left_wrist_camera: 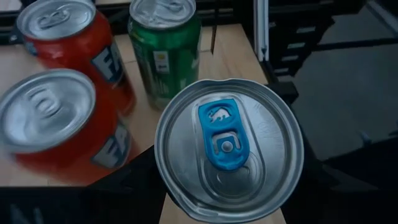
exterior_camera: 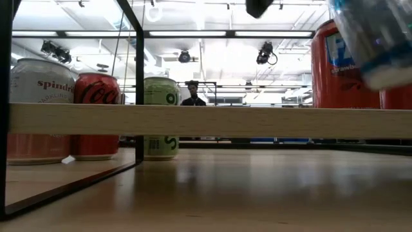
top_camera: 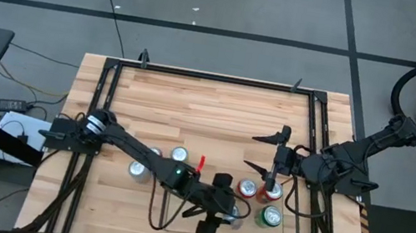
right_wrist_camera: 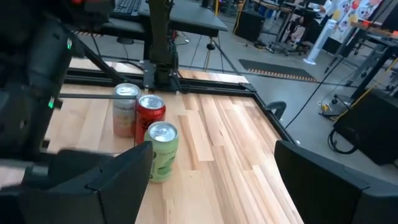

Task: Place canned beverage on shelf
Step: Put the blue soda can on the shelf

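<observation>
My left gripper (top_camera: 219, 211) is shut on a silver can with a blue tab (left_wrist_camera: 229, 146) near the table's front, over the shelf's light-wood panel (top_camera: 248, 232). In the low view the can (exterior_camera: 373, 38) is tilted above the shelf board (exterior_camera: 206, 121). Two orange cans (left_wrist_camera: 56, 118) and a green can (left_wrist_camera: 165, 50) stand upright on the shelf beside it. My right gripper (top_camera: 263, 151) is open and empty, held over the table behind the shelf. My left gripper pinches the can between its two fingers (left_wrist_camera: 124, 186) on opposite sides of its wall, just below the top rim (left_wrist_camera: 163, 168). The can's own top hides the places of contact. The fingers slant down from the table's left. The can is lifted clear of the shelf board.
Three more cans stand on the tabletop left of centre (top_camera: 154, 158); they also show in the right wrist view (right_wrist_camera: 149, 124). A black metal frame (top_camera: 214, 78) edges the table. Bare wood lies toward the far edge (top_camera: 209, 108). A person shows far behind the table (exterior_camera: 192, 95).
</observation>
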`<move>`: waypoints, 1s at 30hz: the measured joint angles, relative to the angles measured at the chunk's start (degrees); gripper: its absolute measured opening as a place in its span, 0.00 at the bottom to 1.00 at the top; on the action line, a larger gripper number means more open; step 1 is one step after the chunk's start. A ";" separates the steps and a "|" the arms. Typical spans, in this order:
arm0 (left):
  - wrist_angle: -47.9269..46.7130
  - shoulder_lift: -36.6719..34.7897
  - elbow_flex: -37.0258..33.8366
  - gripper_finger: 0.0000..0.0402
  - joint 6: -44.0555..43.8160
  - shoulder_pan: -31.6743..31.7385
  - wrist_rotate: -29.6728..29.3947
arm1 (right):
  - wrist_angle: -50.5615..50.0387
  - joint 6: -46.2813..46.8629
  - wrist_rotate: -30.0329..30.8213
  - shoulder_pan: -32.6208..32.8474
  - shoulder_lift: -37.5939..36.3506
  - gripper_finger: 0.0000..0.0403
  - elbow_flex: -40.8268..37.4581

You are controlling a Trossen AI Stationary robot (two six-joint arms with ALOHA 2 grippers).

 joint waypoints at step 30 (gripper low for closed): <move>-6.65 9.06 13.07 0.60 -0.01 -0.12 -0.27 | -0.32 -0.32 1.97 -0.02 0.02 0.86 -0.04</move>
